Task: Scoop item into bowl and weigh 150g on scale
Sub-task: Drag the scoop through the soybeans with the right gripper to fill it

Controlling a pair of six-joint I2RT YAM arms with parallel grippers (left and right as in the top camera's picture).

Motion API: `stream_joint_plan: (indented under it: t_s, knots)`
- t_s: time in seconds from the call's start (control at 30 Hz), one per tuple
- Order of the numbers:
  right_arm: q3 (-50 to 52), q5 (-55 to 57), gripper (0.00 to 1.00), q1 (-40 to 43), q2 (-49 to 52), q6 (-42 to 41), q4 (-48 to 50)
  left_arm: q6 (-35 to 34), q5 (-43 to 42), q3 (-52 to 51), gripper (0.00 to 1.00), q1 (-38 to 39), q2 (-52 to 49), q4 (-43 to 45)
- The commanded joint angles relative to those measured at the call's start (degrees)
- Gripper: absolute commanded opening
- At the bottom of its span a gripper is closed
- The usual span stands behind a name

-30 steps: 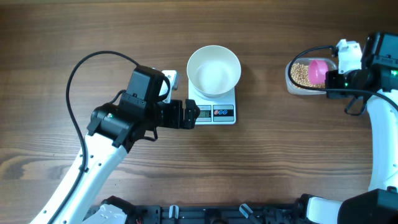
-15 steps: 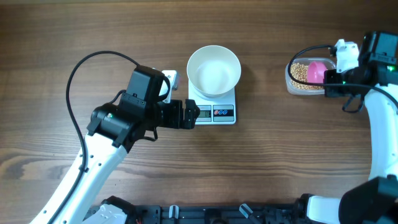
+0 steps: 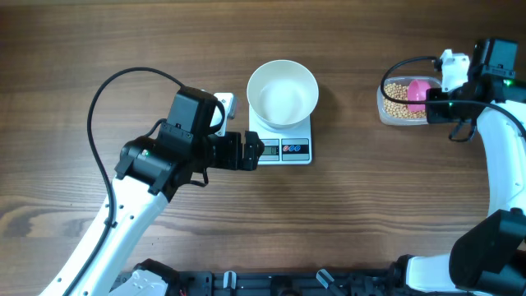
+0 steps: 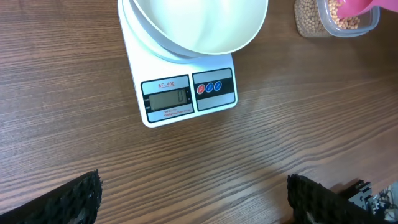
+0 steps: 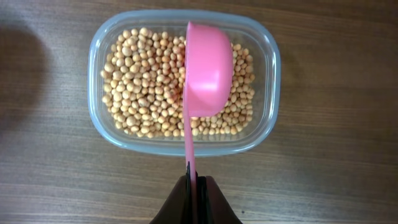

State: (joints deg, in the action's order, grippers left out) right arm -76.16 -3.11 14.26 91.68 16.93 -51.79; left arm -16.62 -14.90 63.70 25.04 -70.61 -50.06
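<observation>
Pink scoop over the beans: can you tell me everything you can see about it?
The pink scoop looks like smooth, shiny plastic: a round cup on a long thin handle. It is turned on its side, so the handle shows edge-on. The right gripper is shut on the handle's end. The cup hangs over the tan beans in the clear container; whether it touches them I cannot tell.

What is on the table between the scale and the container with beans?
Nothing. In the overhead view, the stretch of table between the scale and the container is bare wood.
</observation>
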Motion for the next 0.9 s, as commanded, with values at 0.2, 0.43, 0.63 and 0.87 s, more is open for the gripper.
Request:
stream_joint_plan:
  t_s: [0.2,0.43,0.63,0.87]
  knots:
    - [0.5,-3.0,0.04,0.0,2.5,-0.6,-0.5,1.2,-0.5,-0.2,1.00,0.3,-0.2,0.2]
    - [0.5,-10.1,0.04,0.0,3.3,-0.6,-1.8,1.2,-0.5,-0.2,1.00,0.3,-0.2,0.2]
    - [0.5,-11.1,0.04,0.0,3.3,-0.7,-2.5,1.2,-0.5,-0.2,1.00,0.3,-0.2,0.2]
    - [0.5,-13.5,0.04,0.0,3.3,-0.8,-3.5,1.2,-0.5,-0.2,1.00,0.3,-0.2,0.2]
